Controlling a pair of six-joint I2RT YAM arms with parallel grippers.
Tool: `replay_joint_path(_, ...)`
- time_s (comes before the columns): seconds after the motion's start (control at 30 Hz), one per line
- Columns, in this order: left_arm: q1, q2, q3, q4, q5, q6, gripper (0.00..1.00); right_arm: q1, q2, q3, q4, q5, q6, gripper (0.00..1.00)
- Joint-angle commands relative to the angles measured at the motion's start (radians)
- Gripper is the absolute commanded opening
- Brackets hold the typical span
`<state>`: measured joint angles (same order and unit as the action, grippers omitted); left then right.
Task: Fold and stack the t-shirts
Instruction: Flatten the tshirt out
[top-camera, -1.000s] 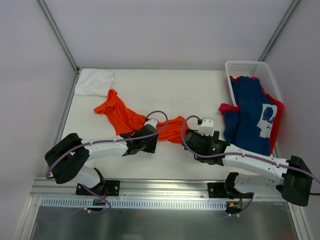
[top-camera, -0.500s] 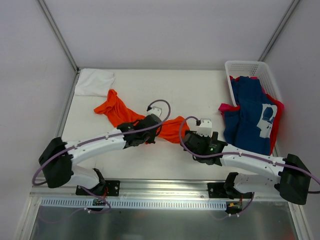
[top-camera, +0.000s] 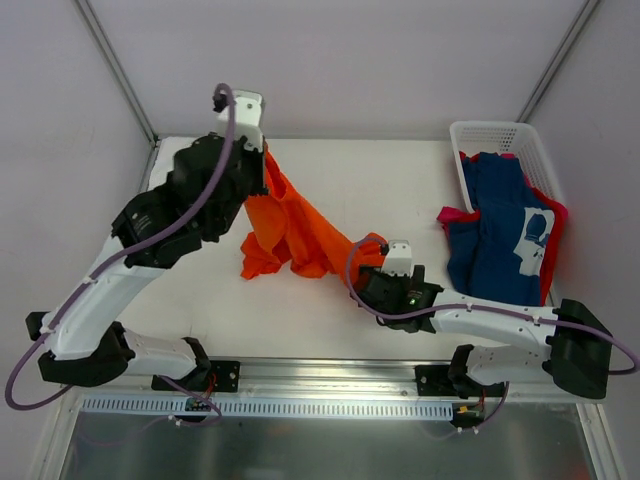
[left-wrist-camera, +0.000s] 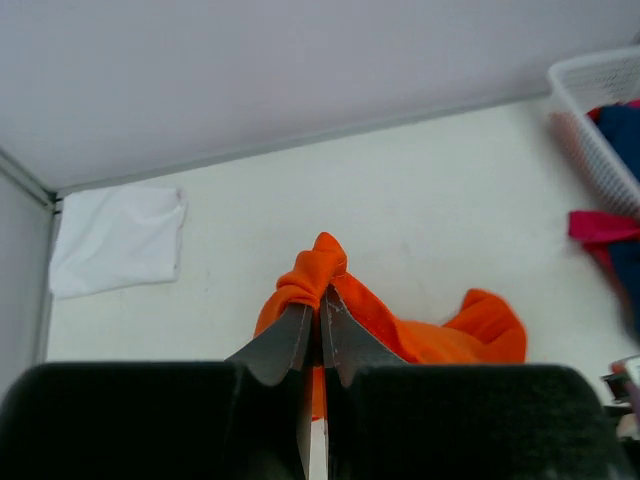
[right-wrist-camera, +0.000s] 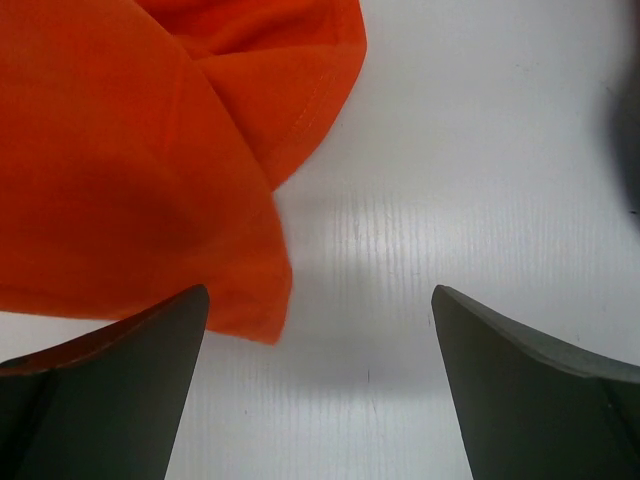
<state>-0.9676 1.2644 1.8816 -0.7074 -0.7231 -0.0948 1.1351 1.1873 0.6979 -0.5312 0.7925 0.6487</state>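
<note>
Your left hand is pinched tight on a bunch of the plain bright orange cloth t-shirt, dangling it over the white desk, so slide your wide-open, empty right hand onto the near hem before spreading.

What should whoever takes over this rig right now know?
Left pincer: shut on a bunched bit of the orange t-shirt, raised high; the rest drapes down to the table.
Right pincer: open, low over the table at the orange shirt's right edge, gripping nothing.
White t-shirt: far left corner, lying flat, looks folded.
Navy t-shirt and pink-red t-shirt: spilling from the basket onto the table, unfolded.
Done: no stack yet.
Left: spread and fold the orange one, then the navy and pink-red, and stack all of them.
</note>
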Motion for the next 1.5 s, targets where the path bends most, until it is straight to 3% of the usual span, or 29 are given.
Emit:
replay_joint_path(0.0,0.004,0.063,-0.047,-0.098,-0.059,0.081,0.0,0.015,0.015,0.04,-0.026,0.02,0.042,0.99)
replay_joint_path(0.43,0.03,0.069,-0.177,-0.026,-0.026,0.108,0.0,0.069,0.047,0.1,0.014,-0.002,0.043,0.99)
replay_joint_path(0.63,0.04,0.044,-0.228,-0.001,-0.01,0.101,0.0,0.149,0.242,0.19,0.102,-0.068,0.051,0.99)
replay_joint_path(0.83,0.041,0.003,-0.3,0.031,-0.015,0.106,0.0,0.144,0.356,0.149,0.25,-0.176,0.048,1.0)
replay_joint_path(1.47,0.041,-0.017,-0.371,0.071,-0.021,0.125,0.01,0.041,0.33,0.022,0.254,-0.128,0.042,0.99)
